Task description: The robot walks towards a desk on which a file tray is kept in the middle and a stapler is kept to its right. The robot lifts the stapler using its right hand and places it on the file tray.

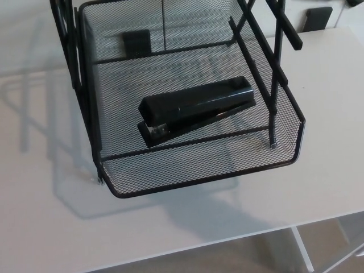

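A black stapler (pixel 196 110) lies flat on the mesh floor of the black wire file tray (pixel 205 179), angled with its head toward the front left. Nothing touches it. The tray stands on a white desk (pixel 51 222), its open front lip facing me. Neither of my hands shows in the head view.
Black frame posts (pixel 274 85) of the tray rise along its right side, and more along its left side (pixel 71 51). A small black block (pixel 135 41) sits at the tray's back. A dark object (pixel 317 17) lies at the desk's far right. The desk's front edge (pixel 296 224) runs bottom right.
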You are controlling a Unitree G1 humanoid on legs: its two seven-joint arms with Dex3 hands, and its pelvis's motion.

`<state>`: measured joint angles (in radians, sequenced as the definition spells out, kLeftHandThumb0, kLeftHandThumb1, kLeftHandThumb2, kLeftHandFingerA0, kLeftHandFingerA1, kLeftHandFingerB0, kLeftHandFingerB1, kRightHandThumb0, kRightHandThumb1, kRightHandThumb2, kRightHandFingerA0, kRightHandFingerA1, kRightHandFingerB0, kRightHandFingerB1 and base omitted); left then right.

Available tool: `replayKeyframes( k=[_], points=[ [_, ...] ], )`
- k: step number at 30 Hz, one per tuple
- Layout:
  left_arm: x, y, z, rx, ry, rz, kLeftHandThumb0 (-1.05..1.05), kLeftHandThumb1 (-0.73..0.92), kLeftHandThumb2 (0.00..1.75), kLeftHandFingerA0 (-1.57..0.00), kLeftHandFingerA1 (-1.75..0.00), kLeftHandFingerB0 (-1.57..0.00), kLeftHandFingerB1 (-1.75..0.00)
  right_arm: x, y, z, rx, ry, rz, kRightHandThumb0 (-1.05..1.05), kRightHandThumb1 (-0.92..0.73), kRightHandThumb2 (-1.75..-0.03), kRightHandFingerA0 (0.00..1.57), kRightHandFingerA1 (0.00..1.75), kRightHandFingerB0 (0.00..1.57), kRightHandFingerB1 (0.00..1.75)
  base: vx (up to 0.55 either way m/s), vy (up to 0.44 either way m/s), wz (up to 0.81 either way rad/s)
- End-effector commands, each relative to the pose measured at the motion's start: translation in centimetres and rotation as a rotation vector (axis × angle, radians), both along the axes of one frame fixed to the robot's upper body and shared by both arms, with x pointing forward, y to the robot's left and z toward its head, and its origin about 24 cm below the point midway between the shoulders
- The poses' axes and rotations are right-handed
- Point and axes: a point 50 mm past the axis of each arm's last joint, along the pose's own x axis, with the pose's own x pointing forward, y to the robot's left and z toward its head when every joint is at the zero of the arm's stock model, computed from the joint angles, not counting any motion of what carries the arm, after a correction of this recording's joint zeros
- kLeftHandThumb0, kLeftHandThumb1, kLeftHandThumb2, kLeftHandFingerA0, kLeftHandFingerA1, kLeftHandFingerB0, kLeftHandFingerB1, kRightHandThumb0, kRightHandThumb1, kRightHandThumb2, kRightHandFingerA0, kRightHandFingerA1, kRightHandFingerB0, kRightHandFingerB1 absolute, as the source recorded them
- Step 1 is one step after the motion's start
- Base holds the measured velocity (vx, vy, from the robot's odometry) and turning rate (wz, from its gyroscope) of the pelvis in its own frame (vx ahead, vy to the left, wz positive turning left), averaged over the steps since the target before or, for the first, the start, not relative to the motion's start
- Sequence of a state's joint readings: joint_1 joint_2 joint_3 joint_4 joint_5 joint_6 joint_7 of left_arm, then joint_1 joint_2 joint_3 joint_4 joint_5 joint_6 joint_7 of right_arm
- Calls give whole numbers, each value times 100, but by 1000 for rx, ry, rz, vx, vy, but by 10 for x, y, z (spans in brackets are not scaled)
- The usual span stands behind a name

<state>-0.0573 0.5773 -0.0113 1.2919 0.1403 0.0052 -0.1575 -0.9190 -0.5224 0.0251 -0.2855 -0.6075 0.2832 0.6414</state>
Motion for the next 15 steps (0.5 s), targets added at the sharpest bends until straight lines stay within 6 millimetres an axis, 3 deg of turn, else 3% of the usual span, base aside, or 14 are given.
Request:
replayKeyframes(
  k=[1, 2, 3, 4, 5, 8, 9, 10, 11, 12, 13, 14, 15],
  points=[
    [-4, 5, 4, 28, 8, -29, -79, 32, 120, -50, -93, -38, -85, -91, -135, 54, 354, -122, -152, -88, -55, -86, 0, 12, 2, 9, 0, 0, 0],
    [-4, 5, 3, 27, 8, -28, -79, 32, 120, -50, -93, -38, -85, -93, -138, 54, 368, -121, -154, -88, -55, -86, 0, 12, 2, 9, 0, 0, 0],
    [-4, 5, 4, 32, 14, -34, -78, 32, 119, -55, -93, -45, -85, -105, -169, 41, 534, -96, -239, -96, -55, -82, 0, 0, 8, 19, 0, 0, 0],
    [-4, 5, 3, 22, 6, -15, -77, 31, 119, -52, -92, -42, -84, -109, -183, 32, 601, -99, -274, -83, -49, -79, 0, 9, 8, 32, 0, 0, 0],
    [-4, 5, 3, 16, -9, 9, -77, 30, 119, -56, -94, -46, -86, -115, -198, 19, 641, -86, -349, -89, -52, -81, 0, 8, 9, 27, 0, 0, 0],
    [-4, 5, 3, 16, -11, 11, -77, 30, 119, -56, -94, -46, -86, -116, -200, 18, 640, -83, -353, -89, -52, -81, 0, 8, 9, 27, 0, 0, 0],
    [-4, 4, 2, 13, -11, 10, -77, 30, 119, -59, -96, -47, -87, -120, -213, 6, 665, -96, -427, -73, -58, -76, 0, 17, 7, 30, 0, 0, 0],
    [-3, 5, 3, 16, 3, -13, -79, 33, 121, -49, -93, -38, -86, -133, -248, -48, 856, -124, -614, -62, -68, -61, 8, 65, 11, 36, 0, 0, 0],
    [-3, 5, 4, 2, -14, 7, -77, 30, 120, -43, -90, -33, -83, -147, -270, -90, 972, -135, -780, -63, -66, -60, 14, 60, 16, 36, 0, 0, 0],
    [-4, 5, 4, -3, -23, 13, -79, 31, 120, -43, -90, -35, -83, -151, -278, -107, 995, -119, -848, -68, -53, -89, 23, 61, 8, 46, 0, 0, 0],
    [-4, 5, 4, -1, -22, 4, -79, 31, 120, -43, -90, -35, -83, -154, -282, -119, 1002, -99, -893, -68, -53, -89, 23, 61, 8, 46, 0, 0, 0],
    [-4, 3, 2, 0, -15, 2, -79, 33, 121, -49, -91, -40, -84, -167, -291, -153, 1071, -67, -1020, -75, -62, -59, 94, 120, 17, 37, 0, 0, 0],
    [-4, 2, 1, 3, -13, 4, -79, 33, 121, -49, -91, -40, -84, -176, -294, -173, 1116, -49, -1088, -75, -62, -59, 94, 120, 17, 37, 0, 0, 0]
  ],
)
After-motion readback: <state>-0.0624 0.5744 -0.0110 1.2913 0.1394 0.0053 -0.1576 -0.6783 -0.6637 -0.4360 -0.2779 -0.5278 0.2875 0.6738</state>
